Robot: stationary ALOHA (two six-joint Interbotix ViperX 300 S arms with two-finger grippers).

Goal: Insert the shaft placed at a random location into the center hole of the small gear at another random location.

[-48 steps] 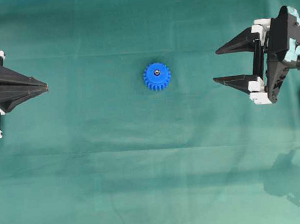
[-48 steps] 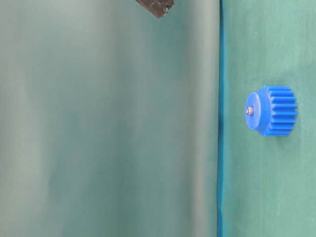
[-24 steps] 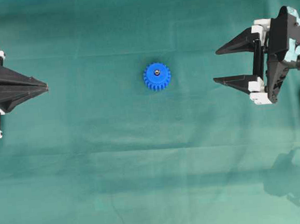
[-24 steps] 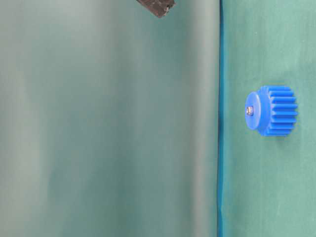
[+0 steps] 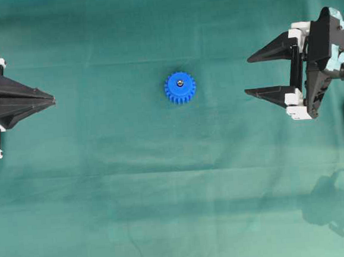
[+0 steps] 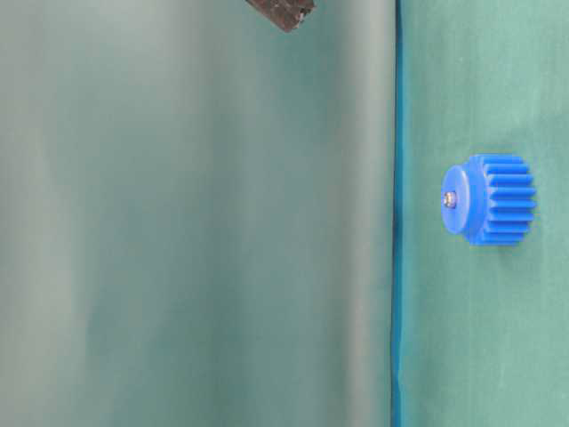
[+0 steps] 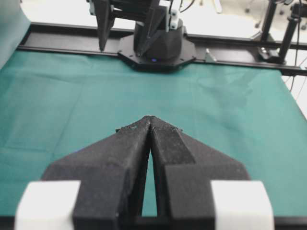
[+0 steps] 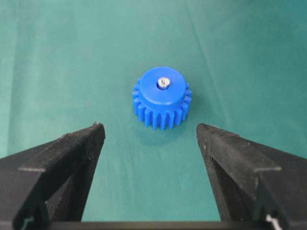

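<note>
The small blue gear [image 5: 180, 88] lies flat on the green cloth in the middle of the overhead view. The silvery shaft [image 5: 180, 81] stands in its center hole, with its tip showing above the hub. Both also show in the right wrist view, gear [image 8: 162, 103] and shaft [image 8: 164, 82], and in the table-level view, gear [image 6: 491, 199] and shaft [image 6: 450, 200]. My left gripper [image 5: 53, 100] is shut and empty at the far left. My right gripper [image 5: 248, 75] is open and empty at the far right, facing the gear from a distance.
A green cloth [image 5: 164, 182] covers the whole table. The right arm's base [image 7: 156, 45] stands at the far edge in the left wrist view. A dark gripper tip [image 6: 283, 12] shows at the top of the table-level view.
</note>
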